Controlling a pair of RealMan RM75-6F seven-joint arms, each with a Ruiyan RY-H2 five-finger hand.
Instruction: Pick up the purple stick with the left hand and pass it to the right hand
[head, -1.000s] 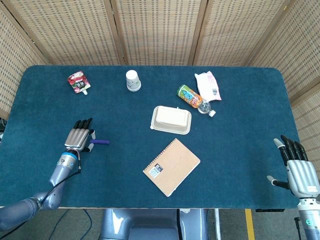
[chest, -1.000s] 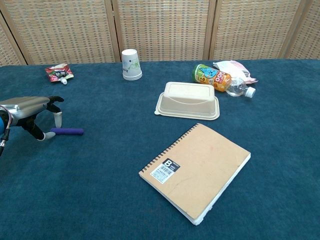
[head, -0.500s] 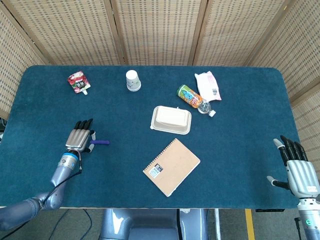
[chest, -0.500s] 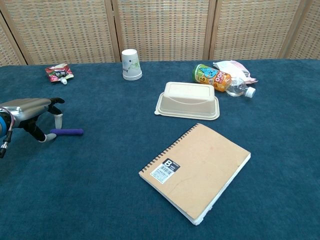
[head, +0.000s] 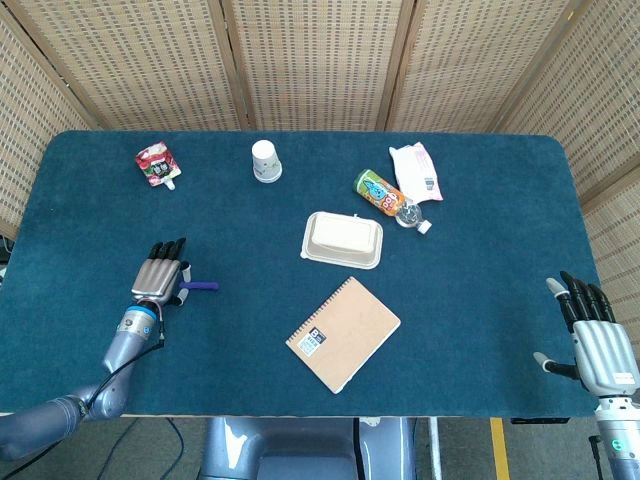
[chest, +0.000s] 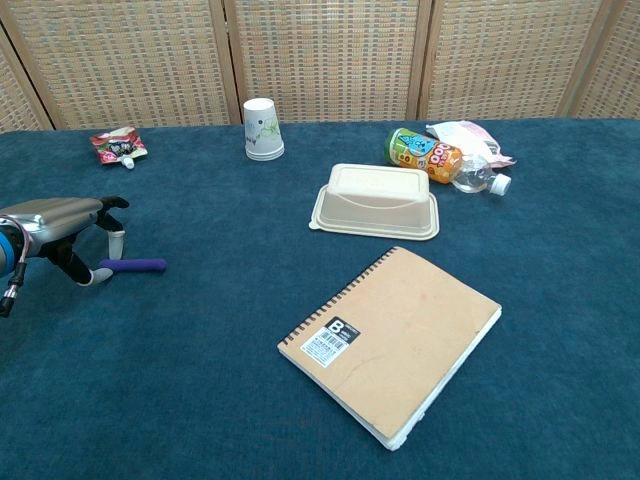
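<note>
Two hands show from my head view. My left hand (head: 160, 277) sits palm-down near the left edge of the blue-carpeted table (head: 480, 280), fingers arched over one end of the short purple stick (head: 203, 286), which lies flat on the cloth and pokes out toward the table's middle. I cannot tell from here whether any fingertip touches it. My right hand (head: 596, 335) hangs at the near right corner, fingers straight and apart, holding nothing. Along the far edge lie a red snack pouch (head: 156, 164) toward the left corner, a white paper cup (head: 265, 160) standing upside down, and a white-and-pink plastic packet (head: 417, 170). Just beside that packet lies an orange-labelled plastic bottle (head: 386, 197) on its side. A beige lidded takeaway box (head: 343, 240) rests near the table's middle, with a tan spiral-bound notebook (head: 343, 333) between it and the near edge.

From the chest view, only the left hand (chest: 62, 231) is in frame, at the left edge. Its fingers curl downward with the tips resting on the cloth around the near end of the purple stick (chest: 134, 265); the stick is not lifted, and I cannot tell whether it is pinched. The cup (chest: 262, 129), pouch (chest: 118, 146), bottle (chest: 437, 159), box (chest: 376, 200) and notebook (chest: 392, 338) all lie apart from the stick.
</note>
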